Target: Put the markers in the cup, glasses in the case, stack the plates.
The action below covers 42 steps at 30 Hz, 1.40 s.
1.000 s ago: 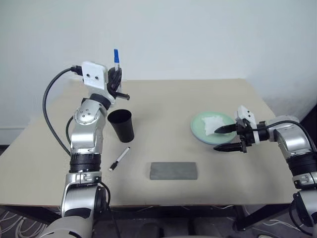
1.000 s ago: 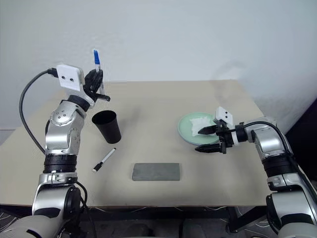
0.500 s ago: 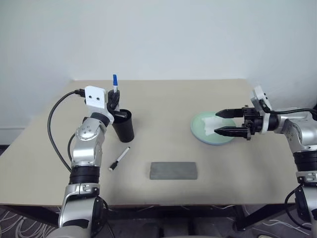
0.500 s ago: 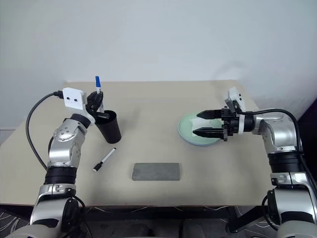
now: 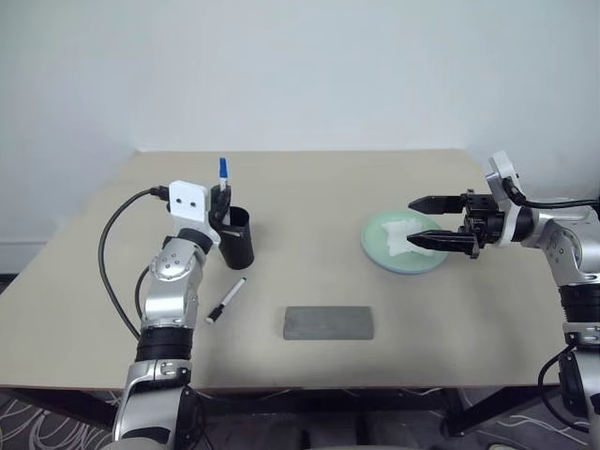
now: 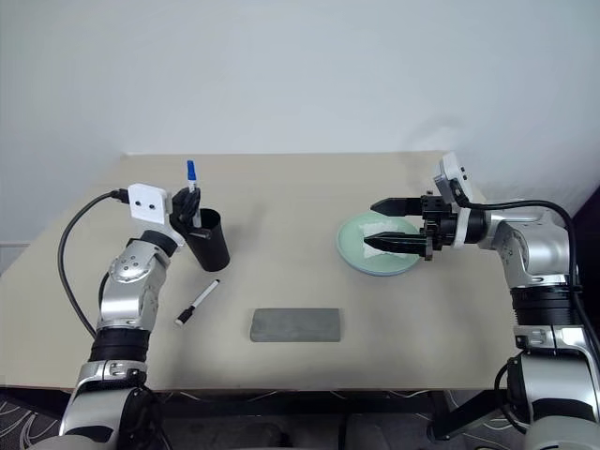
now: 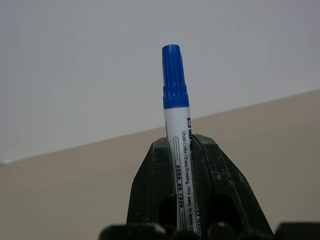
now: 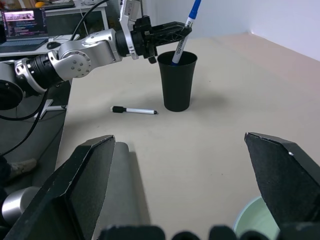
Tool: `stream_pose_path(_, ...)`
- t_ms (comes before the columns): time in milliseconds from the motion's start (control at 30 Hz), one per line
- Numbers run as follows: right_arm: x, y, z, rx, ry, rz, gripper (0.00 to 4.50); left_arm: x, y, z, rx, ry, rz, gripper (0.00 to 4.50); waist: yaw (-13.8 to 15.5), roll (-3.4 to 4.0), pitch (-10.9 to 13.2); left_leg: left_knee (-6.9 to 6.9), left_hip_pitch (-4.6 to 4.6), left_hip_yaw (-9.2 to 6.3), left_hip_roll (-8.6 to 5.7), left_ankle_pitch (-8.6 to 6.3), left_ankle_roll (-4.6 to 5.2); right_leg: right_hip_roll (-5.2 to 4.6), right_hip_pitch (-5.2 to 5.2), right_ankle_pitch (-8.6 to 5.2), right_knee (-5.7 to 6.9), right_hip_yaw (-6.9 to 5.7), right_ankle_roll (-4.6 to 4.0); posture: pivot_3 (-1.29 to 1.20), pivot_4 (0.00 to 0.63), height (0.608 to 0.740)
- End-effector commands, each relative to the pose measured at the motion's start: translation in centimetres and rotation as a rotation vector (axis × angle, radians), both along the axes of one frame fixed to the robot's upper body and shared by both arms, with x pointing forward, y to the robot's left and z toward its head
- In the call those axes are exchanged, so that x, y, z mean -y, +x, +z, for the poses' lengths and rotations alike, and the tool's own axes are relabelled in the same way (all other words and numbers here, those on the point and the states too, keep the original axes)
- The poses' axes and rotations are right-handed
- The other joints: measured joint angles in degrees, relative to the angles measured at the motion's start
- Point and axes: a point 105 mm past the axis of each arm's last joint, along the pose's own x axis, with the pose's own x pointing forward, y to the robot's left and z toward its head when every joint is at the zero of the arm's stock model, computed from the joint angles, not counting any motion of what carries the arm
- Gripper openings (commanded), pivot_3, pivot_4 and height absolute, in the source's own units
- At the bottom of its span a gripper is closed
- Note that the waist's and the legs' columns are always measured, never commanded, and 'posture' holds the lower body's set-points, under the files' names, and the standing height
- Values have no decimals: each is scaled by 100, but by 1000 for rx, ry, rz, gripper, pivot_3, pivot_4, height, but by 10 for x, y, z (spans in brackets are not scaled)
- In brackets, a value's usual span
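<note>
My left gripper [image 7: 181,150] is clamped on the slim white marker pen with the blue cap [image 7: 176,107], holding it upright with its lower end inside the mouth of the black tapered plastic cup [image 5: 234,236]. The cup stands upright on the left part of the beige table [image 5: 309,197].

The second white marker, the one with the black cap [image 5: 226,300], lies flat on the table just in front of the cup, apart from it. Nearer the front edge lies the grey rectangular hard-shell case [image 5: 328,322], closed.

My right gripper [image 5: 433,221] hangs above the mint green round plate [image 5: 380,246] with its fingers spread wide and nothing between them. A small crumpled white cloth [image 5: 403,232] rests on that plate. I cannot make out the glasses or tell a second plate apart.
</note>
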Motion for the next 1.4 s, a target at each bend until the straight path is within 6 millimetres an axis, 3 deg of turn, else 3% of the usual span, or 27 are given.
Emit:
stream_pose_path(33,-2,-2,19,75,17,15,4500,5,0,15,66,31,-23,100,-2,0,0,0,0,1,0,0,0,0,0,0,0,0,0,0,0,735)
stream_pose_path(467,-2,-1,13,64,-6,14,4500,8,-3,15,78,62,-24,4473,-2,0,0,0,0,1,2,0,0,0,-1,0,0,-2,0,0,0,735)
stream_pose_path(600,-3,-1,12,61,-8,14,4500,14,-6,21,88,41,-68,4473,-3,0,0,0,0,1,3,0,0,0,-1,0,0,-2,0,0,0,735)
stream_pose_path(700,-2,-1,10,56,-14,11,4500,34,-16,29,34,-27,-231,4473,-3,0,0,0,-2,2,4,0,0,0,-3,0,0,-3,0,0,0,735)
stream_pose_path(833,-1,0,8,50,-23,3,4500,69,-50,36,-159,-23,-552,4473,-22,1,1,-1,-7,3,4,-1,0,0,-10,-1,0,-2,0,0,0,735)
stream_pose_path(900,-1,0,7,47,-27,0,4500,77,-67,33,-271,-14,-662,4473,-45,2,1,-6,-5,5,3,-1,0,1,-13,-2,3,-1,-1,0,0,735)
stream_pose_path(1000,-1,0,5,43,-30,-2,4500,73,-77,19,-426,20,-656,4473,-76,3,3,-11,2,4,7,-1,1,3,-12,-6,2,-3,-4,0,0,735)
stream_pose_path(1167,-1,3,2,40,-38,-13,4500,44,-86,-36,-728,196,-478,4473,-121,3,5,-12,8,-2,10,0,2,11,-11,-13,3,-6,-14,0,0,735)
stream_pose_path(1400,-1,3,1,34,-49,-10,4500,21,-79,-51,-853,193,-291,4473,-144,-4,8,-10,4,1,21,-1,0,5,-13,-13,-2,-5,-14,0,0,735)
